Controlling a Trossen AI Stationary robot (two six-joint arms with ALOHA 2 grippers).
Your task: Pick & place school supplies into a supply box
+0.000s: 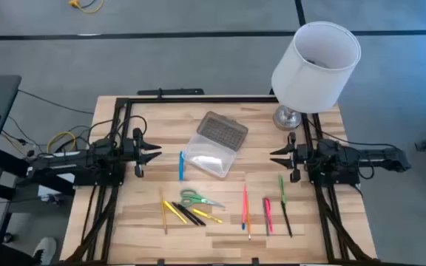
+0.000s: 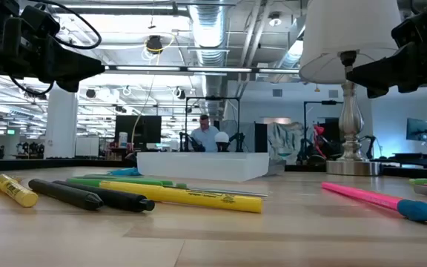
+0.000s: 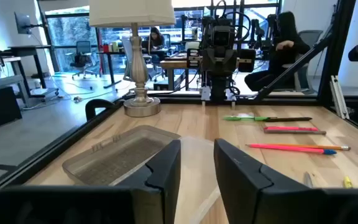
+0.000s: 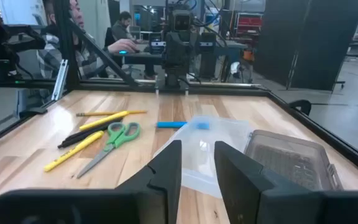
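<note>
Supplies are lying loose while we are hovering our left gripper (image 1: 156, 151) and right gripper (image 1: 276, 157), fingers slightly parted, nothing held, either side of one open supply box (image 1: 211, 154); one scissors (image 1: 197, 198), one blue pen (image 1: 181, 165)

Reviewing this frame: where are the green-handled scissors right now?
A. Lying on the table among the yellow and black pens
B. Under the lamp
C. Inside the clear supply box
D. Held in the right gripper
A. The green-handled scissors lie flat on the table beside the yellow and black pens, in front of the open supply box; neither the left gripper nor the right gripper holds anything.
</note>
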